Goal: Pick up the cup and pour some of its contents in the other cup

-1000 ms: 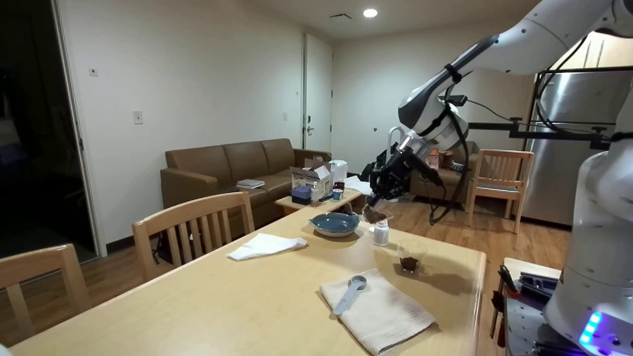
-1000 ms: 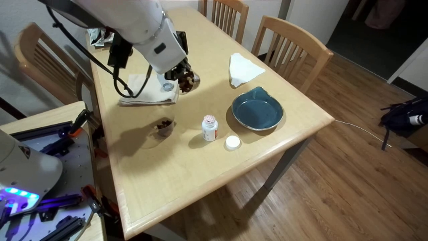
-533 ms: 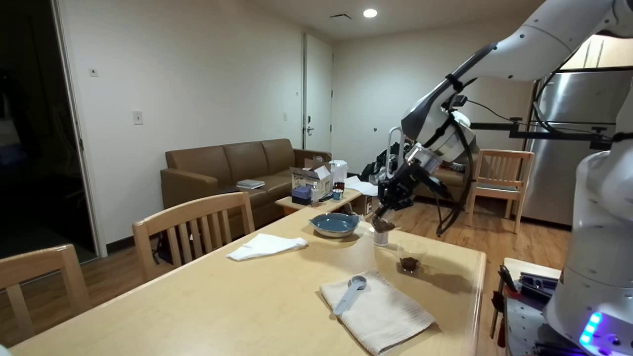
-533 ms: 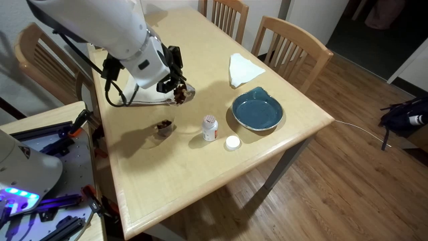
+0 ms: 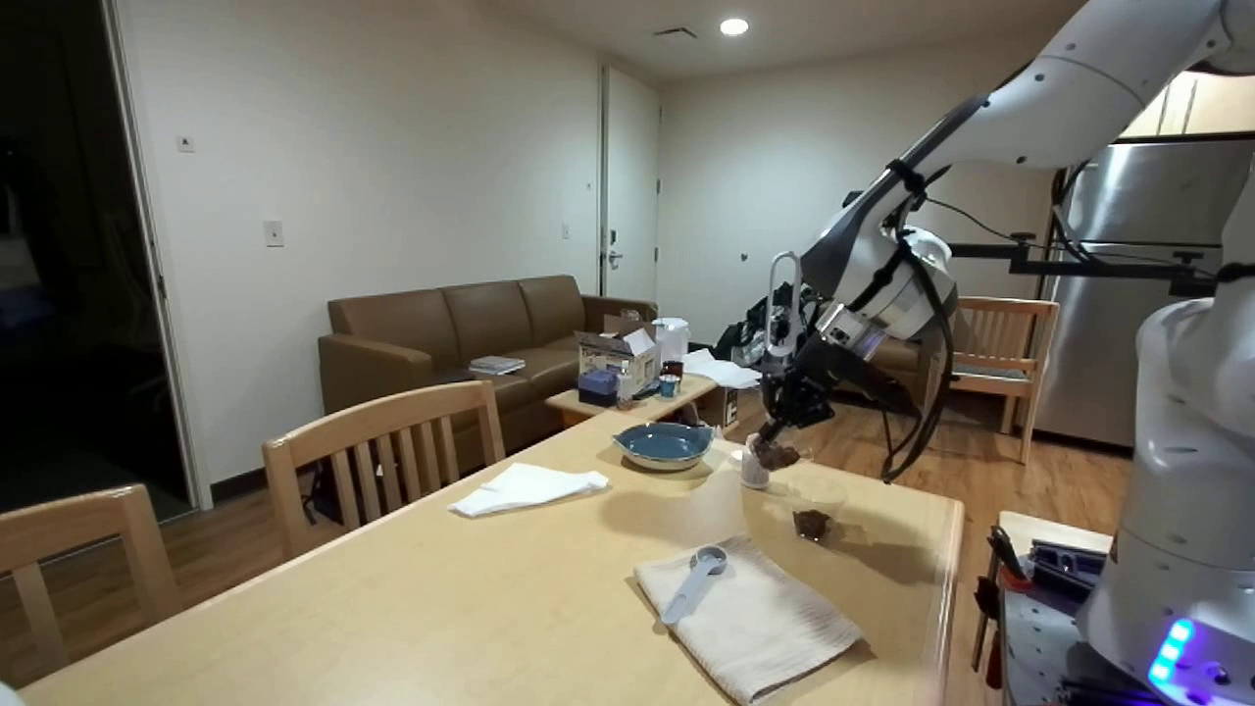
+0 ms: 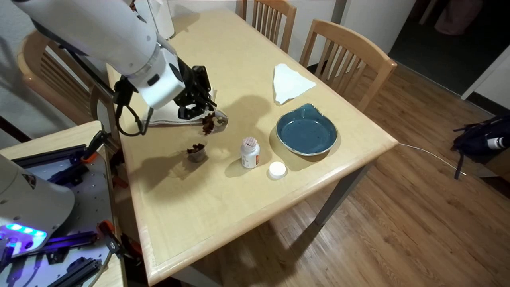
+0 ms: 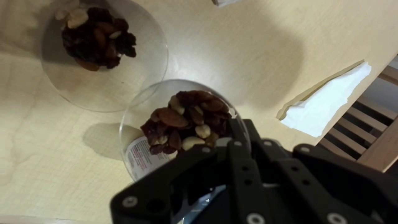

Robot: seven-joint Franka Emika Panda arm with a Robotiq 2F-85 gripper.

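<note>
Here, gripper (image 7: 244,132) pinching 1 tilted cup (image 7: 146,105), 2nd cup (image 7: 124,81) nearby, bottle label (image 6: 250,160) illegible

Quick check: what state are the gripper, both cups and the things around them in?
gripper: closed on the held cup
held cup: tilted, nuts and dried fruit inside
other cup: upright, nuts and dried fruit inside
bottle: upright, uncapped
white cap: lying by the bottle
blue dish: upright
paper napkin: lying creased
cloth: folded
scoop: lying on the cloth

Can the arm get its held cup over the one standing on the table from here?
Probably yes: in the wrist view, the held cup partly overlaps the standing cup, and nothing visible blocks the way.
</note>
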